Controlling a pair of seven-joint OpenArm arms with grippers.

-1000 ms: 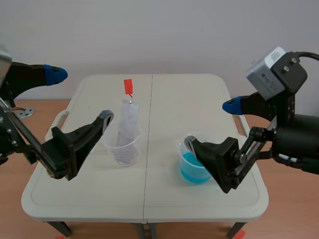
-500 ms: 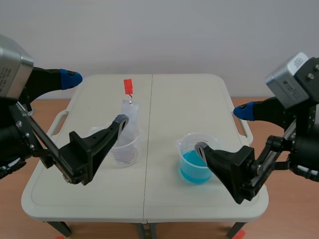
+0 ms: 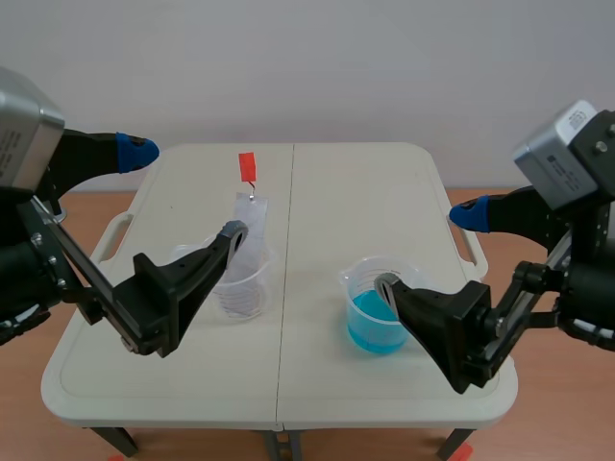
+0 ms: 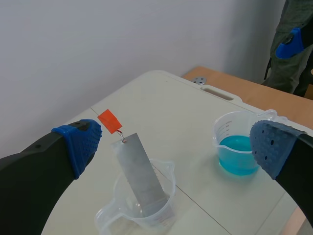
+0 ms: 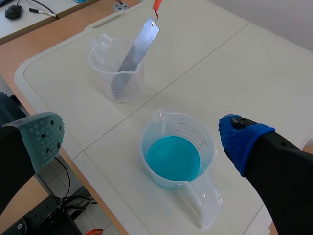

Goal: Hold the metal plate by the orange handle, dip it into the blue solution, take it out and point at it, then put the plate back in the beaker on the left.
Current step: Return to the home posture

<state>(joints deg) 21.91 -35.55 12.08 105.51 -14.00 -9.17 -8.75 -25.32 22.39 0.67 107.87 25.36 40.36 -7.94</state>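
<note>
One metal plate [image 4: 141, 169], two beakers; left gripper [image 4: 176, 146] and right gripper [image 5: 141, 138] both spread apart.
Ahead of left: plate's beaker [image 4: 120, 208]; ahead of right: blue beaker [image 5: 164, 119]; scales unreadable.

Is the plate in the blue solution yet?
No, the plate leans inside the clear beaker, well apart from the blue solution in the other beaker.

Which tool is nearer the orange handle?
Left. The handle lies just ahead of the open left tool; the right tool sits by the blue beaker, farther off.
</note>
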